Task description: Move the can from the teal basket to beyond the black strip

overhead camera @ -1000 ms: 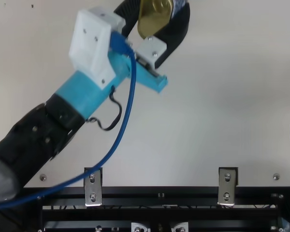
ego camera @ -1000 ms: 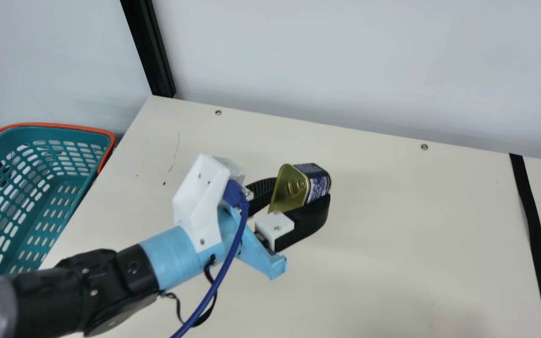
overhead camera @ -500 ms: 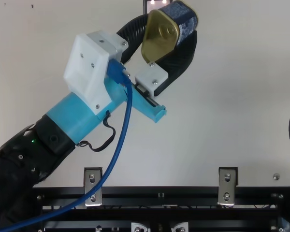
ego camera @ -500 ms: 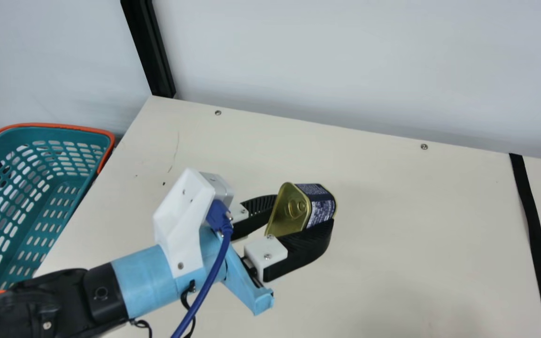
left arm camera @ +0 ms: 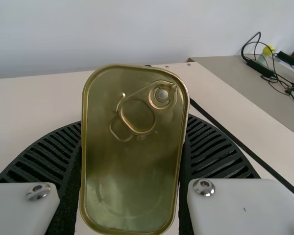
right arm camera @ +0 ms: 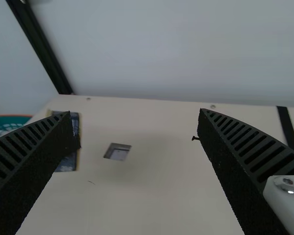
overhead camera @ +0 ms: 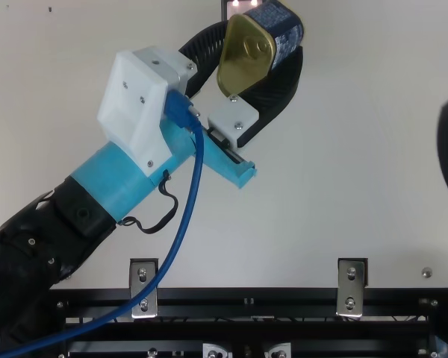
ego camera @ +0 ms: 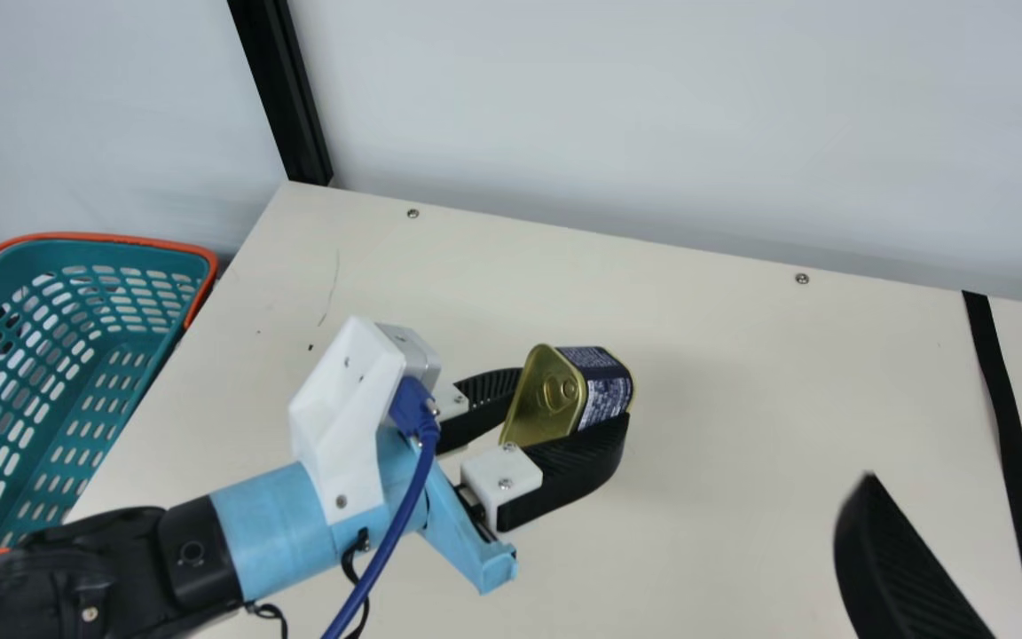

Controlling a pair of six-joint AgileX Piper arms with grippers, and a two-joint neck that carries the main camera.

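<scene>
Since the earlier frame, the right gripper (ego camera: 959, 486) has come into the main view's lower right, its two fingers spread apart. Held between the left gripper's (ego camera: 573, 395) clamped fingers is the can (ego camera: 550, 399), between the teal basket (ego camera: 134, 342) and the black strip (ego camera: 1012, 448).

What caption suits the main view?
Left gripper holds pull-tab can between teal basket and black strip; open right gripper nearby.
</scene>
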